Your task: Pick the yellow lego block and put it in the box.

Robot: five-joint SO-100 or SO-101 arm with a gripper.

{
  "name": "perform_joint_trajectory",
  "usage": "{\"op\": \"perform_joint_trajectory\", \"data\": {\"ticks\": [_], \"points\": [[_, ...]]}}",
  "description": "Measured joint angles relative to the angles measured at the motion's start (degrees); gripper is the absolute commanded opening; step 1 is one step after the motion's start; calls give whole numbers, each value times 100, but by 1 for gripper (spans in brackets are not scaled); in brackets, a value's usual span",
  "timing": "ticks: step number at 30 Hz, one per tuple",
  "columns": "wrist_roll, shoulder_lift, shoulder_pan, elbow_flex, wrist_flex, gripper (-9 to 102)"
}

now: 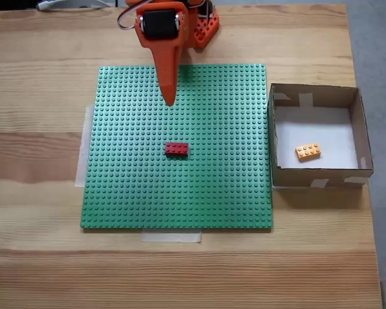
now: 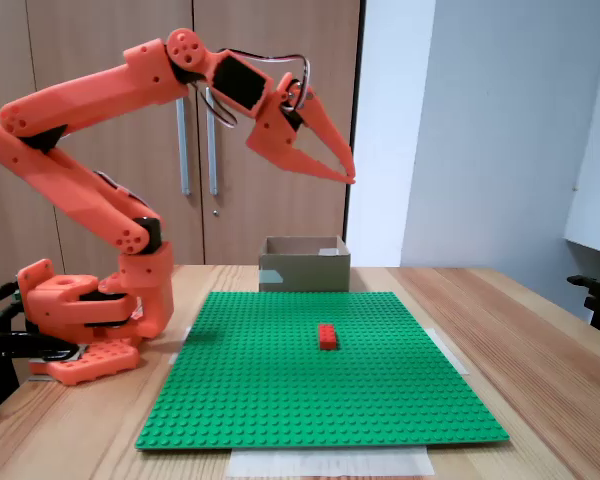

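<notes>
Your box point(image 1: 365, 132) sat at the right edge of the green baseplate point(image 1: 128, 187) in the top-down fixed view: square, shallow, brown cardboard walls w/ pale tape patches, white bottom. Inside it lay the yellow lego block point(image 1: 308, 151), a small yellow-orange 2x4 studded brick, flat on the white floor toward the near wall, slightly angled, touching no wall. Nothing else showed in the box. On the baseplate, approx. mid-plate, you had the red brick point(image 1: 176, 149), same sort of studded shape, studs up, well apart from the box. The plate was a big square sheet covered in rows of studs, taped w/ pale strips at its left and near edges onto the wooden table point(image 1: 38, 257), which had a light grain. The side-on fixed view gave you what the top-down one couldn't: the orange plastic arm point(image 2: 80, 190) folded up high from its base point(image 2: 75, 320), and the gripper point(image 2: 348, 178) held well above the plate, pointing down and right, jaws meeting at the tips w/ nothing between them. In that side view the box point(image 2: 302, 272) stood at the far edge of the plate, only its outer wall and rim visible, so its contents were hidden there; the red brick point(image 2: 327, 336) showed mid-plate. From above, the gripper point(image 1: 169, 100) read as one tapered orange wedge over the far part of the plate.
</notes>
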Motion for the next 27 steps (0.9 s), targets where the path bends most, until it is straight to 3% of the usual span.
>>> {"op": "perform_joint_trajectory", "data": {"ticks": [11,27], "points": [[-185,1125,334,1564,-1020,-1],[-149,2593,448,2962,-1081,-1]]}}
